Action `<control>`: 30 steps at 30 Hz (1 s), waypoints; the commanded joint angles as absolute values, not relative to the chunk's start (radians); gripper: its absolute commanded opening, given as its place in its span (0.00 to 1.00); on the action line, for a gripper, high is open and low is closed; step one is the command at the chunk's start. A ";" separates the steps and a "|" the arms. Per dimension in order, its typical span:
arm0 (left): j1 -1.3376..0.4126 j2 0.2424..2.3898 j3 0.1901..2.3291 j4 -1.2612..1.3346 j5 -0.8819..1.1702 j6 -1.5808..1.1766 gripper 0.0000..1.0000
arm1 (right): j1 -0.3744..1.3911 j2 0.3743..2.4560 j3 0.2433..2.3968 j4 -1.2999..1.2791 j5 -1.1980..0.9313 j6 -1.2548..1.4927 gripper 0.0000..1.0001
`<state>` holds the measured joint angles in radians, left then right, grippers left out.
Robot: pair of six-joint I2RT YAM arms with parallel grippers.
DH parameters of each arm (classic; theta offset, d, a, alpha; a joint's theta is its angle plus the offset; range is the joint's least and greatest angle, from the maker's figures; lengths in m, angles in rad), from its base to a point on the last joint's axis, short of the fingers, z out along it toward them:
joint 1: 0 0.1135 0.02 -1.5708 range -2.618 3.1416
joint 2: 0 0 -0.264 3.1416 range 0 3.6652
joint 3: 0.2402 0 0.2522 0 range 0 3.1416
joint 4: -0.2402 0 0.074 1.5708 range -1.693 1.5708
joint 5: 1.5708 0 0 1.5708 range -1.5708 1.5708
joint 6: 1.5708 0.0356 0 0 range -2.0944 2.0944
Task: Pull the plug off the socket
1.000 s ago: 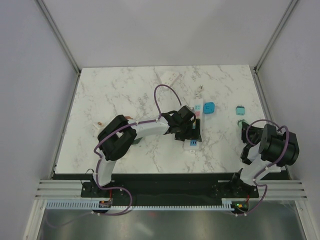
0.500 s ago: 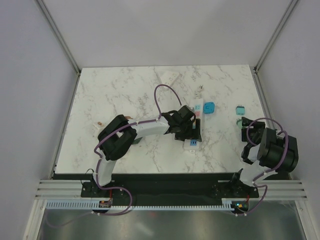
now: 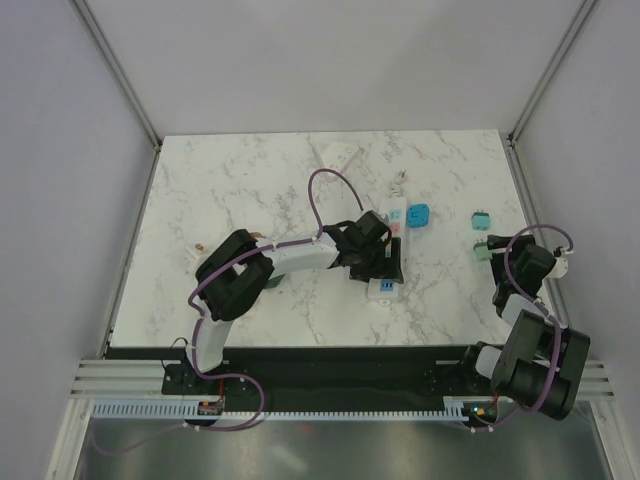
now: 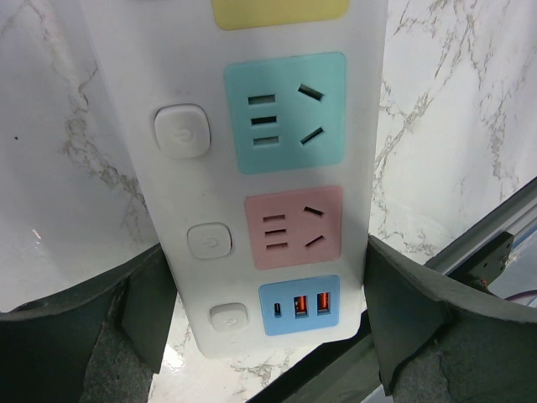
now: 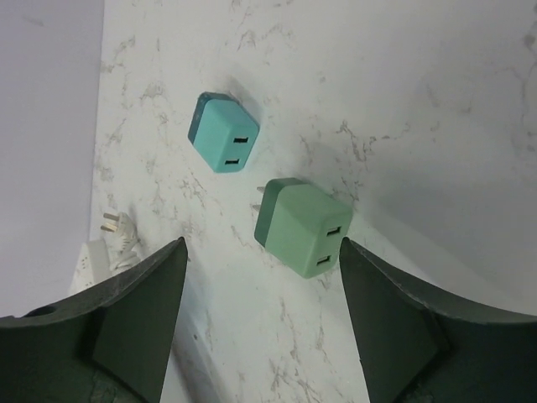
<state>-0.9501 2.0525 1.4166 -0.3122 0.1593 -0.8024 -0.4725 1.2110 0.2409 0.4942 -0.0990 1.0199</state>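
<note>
A white socket strip (image 4: 277, 126) lies on the marble, and its turquoise, pink and USB sockets show empty. My left gripper (image 4: 264, 248) straddles its near end with both fingers against its sides; from above this gripper (image 3: 380, 262) covers the strip's (image 3: 394, 222) middle. A green plug (image 5: 302, 227) lies loose on the table just beyond my open right gripper (image 5: 262, 253), touching neither finger. It shows in the top view as the green plug (image 3: 482, 252) left of the right gripper (image 3: 502, 258).
A turquoise plug (image 5: 224, 132) lies past the green one, also visible from above (image 3: 481, 220). A blue plug (image 3: 418, 216) sits beside the strip's right side. The strip's white cord plug (image 3: 400, 182) and a white block (image 3: 337, 155) lie further back. The table's right edge (image 3: 520, 215) is close.
My right gripper has opened and let go of the green plug, which now lies on the marble. The right arm has risen a little. The left arm has not moved.
</note>
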 commanded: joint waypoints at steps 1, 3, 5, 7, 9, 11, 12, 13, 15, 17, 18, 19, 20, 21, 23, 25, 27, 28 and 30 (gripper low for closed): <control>-0.954 2.135 1.368 -0.433 0.126 -0.811 0.02 | -0.486 1.155 0.360 0.247 -0.054 0.881 0.81; -0.956 2.135 1.367 -0.433 0.123 -0.811 0.02 | -0.482 1.141 0.409 0.197 -0.099 0.856 0.80; -0.957 2.135 1.370 -0.431 0.126 -0.815 0.02 | -0.466 1.141 0.451 0.157 -0.136 0.804 0.80; -0.957 2.135 1.374 -0.433 0.127 -0.813 0.02 | -0.433 1.178 0.518 0.098 -0.217 0.744 0.81; -0.959 2.137 1.373 -0.433 0.127 -0.815 0.02 | -0.414 1.215 0.570 0.063 -0.308 0.663 0.84; -0.959 2.137 1.367 -0.433 0.129 -0.815 0.02 | -0.390 1.271 0.601 0.045 -0.440 0.606 0.88; -0.959 2.137 1.367 -0.431 0.130 -0.815 0.02 | -0.377 1.285 0.604 0.044 -0.466 0.597 0.89; -0.959 2.135 1.364 -0.433 0.129 -0.816 0.02 | -0.347 1.304 0.606 0.049 -0.515 0.592 0.90; -0.960 2.135 1.359 -0.433 0.132 -0.815 0.02 | -0.309 1.313 0.606 0.089 -0.541 0.597 0.94; -0.959 2.135 1.355 -0.433 0.129 -0.816 0.02 | -0.249 1.322 0.607 0.136 -0.567 0.604 0.97; -0.959 2.131 1.351 -0.433 0.130 -0.815 0.02 | -0.230 1.331 0.614 0.150 -0.577 0.606 0.97; -0.960 2.129 1.350 -0.433 0.127 -0.816 0.02 | -0.201 1.348 0.617 0.162 -0.584 0.607 0.98; -0.960 2.128 1.345 -0.434 0.126 -0.818 0.02 | -0.189 1.359 0.630 0.178 -0.595 0.607 0.97; -0.960 2.126 1.344 -0.433 0.126 -0.816 0.02 | -0.180 1.371 0.640 0.181 -0.595 0.607 0.97; -0.960 2.126 1.341 -0.433 0.127 -0.818 0.02 | -0.160 1.417 0.670 0.170 -0.595 0.606 0.95; -0.960 2.126 1.341 -0.431 0.130 -0.818 0.02 | -0.152 1.462 0.689 0.170 -0.600 0.614 0.92; -0.960 2.125 1.338 -0.431 0.133 -0.816 0.02 | -0.146 1.491 0.699 0.187 -0.604 0.623 0.90; -0.960 2.125 1.338 -0.431 0.135 -0.818 0.02 | -0.141 1.497 0.703 0.190 -0.604 0.624 0.89; -0.960 2.123 1.335 -0.431 0.137 -0.816 0.02 | -0.137 1.515 0.715 0.195 -0.601 0.626 0.87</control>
